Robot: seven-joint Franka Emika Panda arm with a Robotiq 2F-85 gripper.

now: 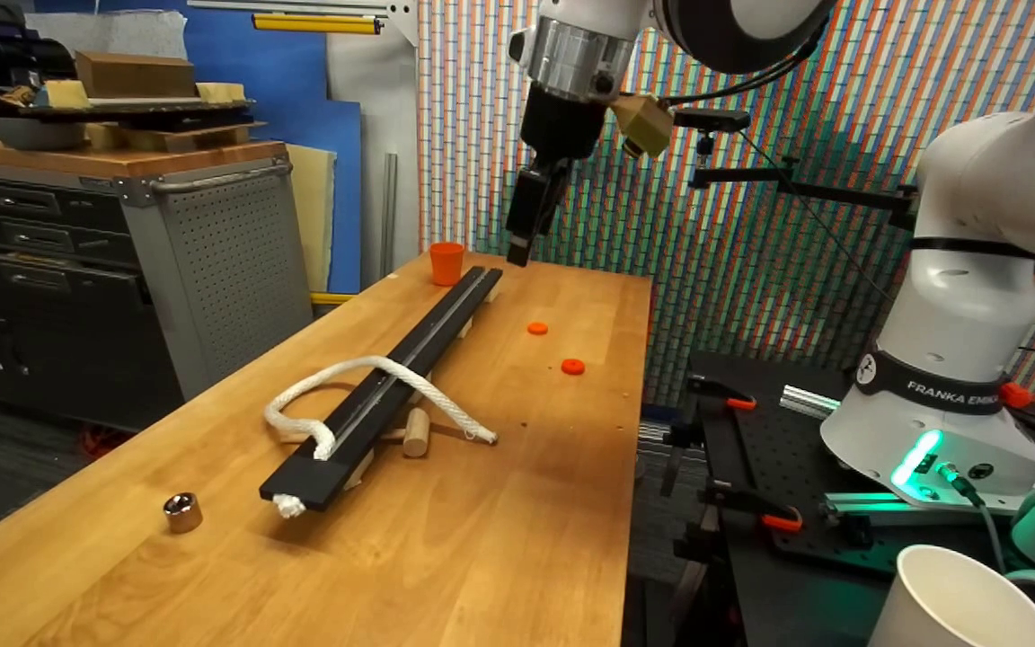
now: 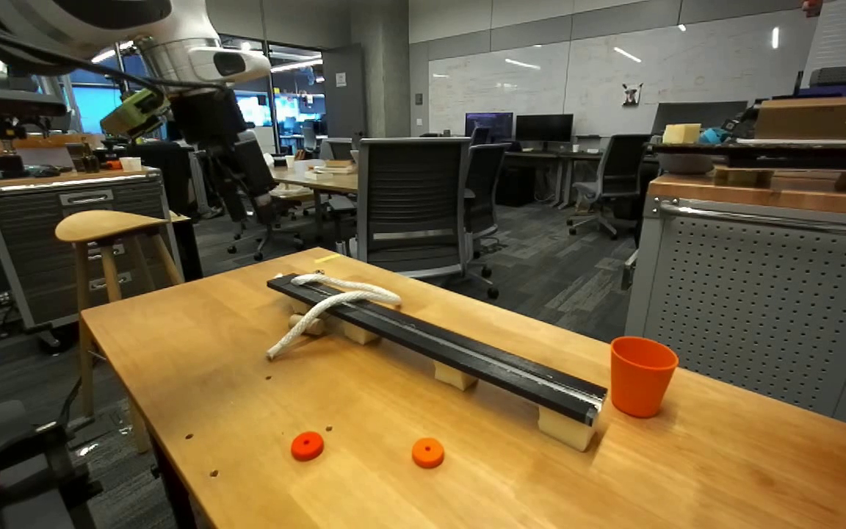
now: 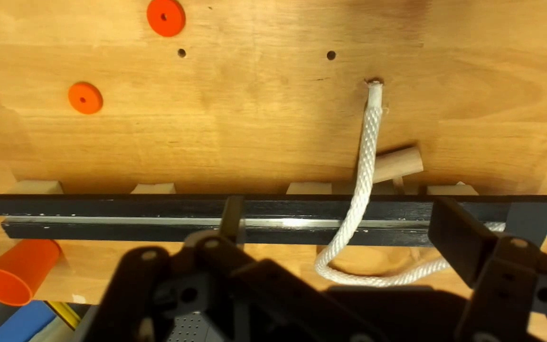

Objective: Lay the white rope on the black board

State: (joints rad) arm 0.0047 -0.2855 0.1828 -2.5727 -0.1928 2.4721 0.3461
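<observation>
The black board (image 1: 414, 346) is a long, narrow plank with a lengthwise groove, raised on small blocks; it shows in both exterior views (image 2: 467, 353) and the wrist view (image 3: 126, 206). The white rope (image 1: 428, 386) lies in the groove only near one board end, where a white tuft pokes out. From there it loops off one side, crosses back over the board (image 2: 309, 319), and its free end lies on the tabletop (image 3: 366, 175). My gripper (image 3: 344, 223) is open and empty, fingers wide apart. It hangs well above the table (image 1: 522, 247), clear of rope and board.
An orange cup (image 2: 643, 378) stands by the board's far end. Two orange discs (image 2: 307, 446) (image 2: 428, 452) lie on the table. A wooden peg (image 1: 417, 431) lies under the rope beside the board. A metal socket (image 1: 182, 512) stands near the rope end.
</observation>
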